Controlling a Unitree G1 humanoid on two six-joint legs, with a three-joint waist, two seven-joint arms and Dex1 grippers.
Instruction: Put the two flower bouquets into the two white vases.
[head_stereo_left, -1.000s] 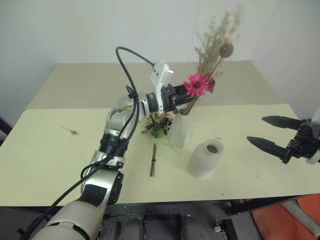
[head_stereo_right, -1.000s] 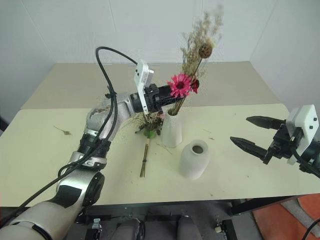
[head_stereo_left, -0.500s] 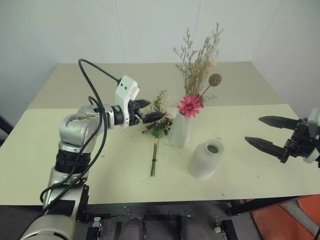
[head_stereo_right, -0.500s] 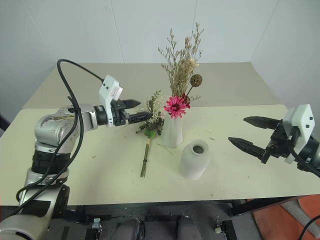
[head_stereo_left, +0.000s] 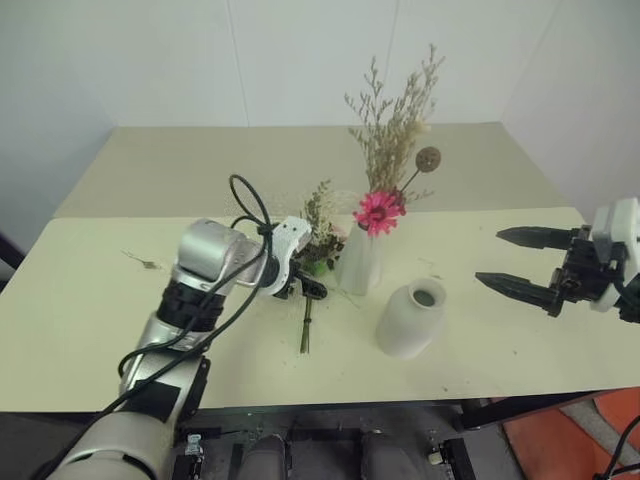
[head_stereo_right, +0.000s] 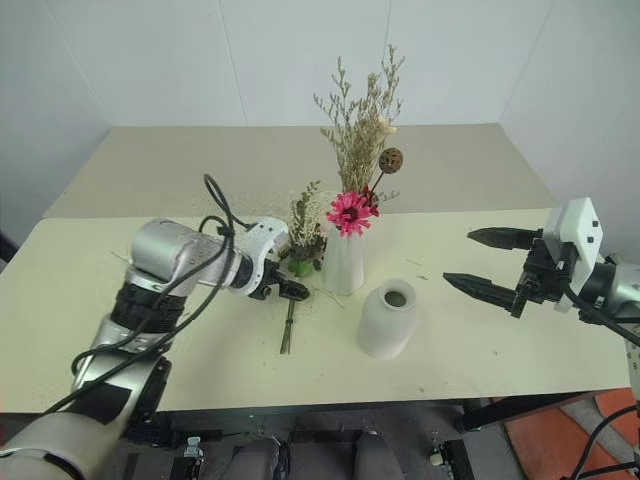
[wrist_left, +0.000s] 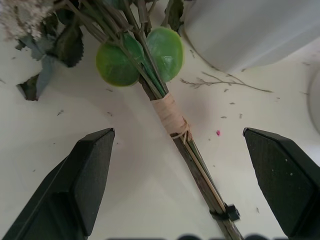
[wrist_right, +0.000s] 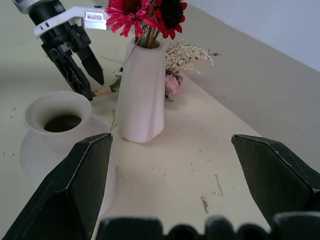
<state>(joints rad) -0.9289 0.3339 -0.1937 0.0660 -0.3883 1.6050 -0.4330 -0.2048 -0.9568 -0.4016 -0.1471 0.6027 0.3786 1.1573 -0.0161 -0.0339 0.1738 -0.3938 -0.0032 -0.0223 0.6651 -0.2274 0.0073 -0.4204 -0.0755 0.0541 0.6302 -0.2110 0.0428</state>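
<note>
The slim bouquet (head_stereo_left: 382, 208), with its pink daisy and beige grasses, stands upright in the tall white vase (head_stereo_left: 360, 262). The fuller bouquet (head_stereo_left: 306, 322) lies on the table left of that vase, its taped stem (wrist_left: 170, 115) pointing toward the front edge. My left gripper (head_stereo_left: 308, 288) points down over that stem, open, one finger on each side and nothing held. The rounded white vase (head_stereo_left: 410, 320) sits empty, front right of the tall one. Off to the right my right gripper (head_stereo_left: 520, 262) hovers open and empty above the table, facing both vases (wrist_right: 142, 95).
The cream table (head_stereo_left: 90, 300) carries small dry plant scraps (head_stereo_left: 145, 263) at the left and near the vases. A grey-beige strip runs behind. A white wall closes the back.
My left gripper let go of the slim bouquet, which stays in the tall vase. It opened, swung down and left, and now points at the lying bouquet's stem. The right gripper barely moved.
</note>
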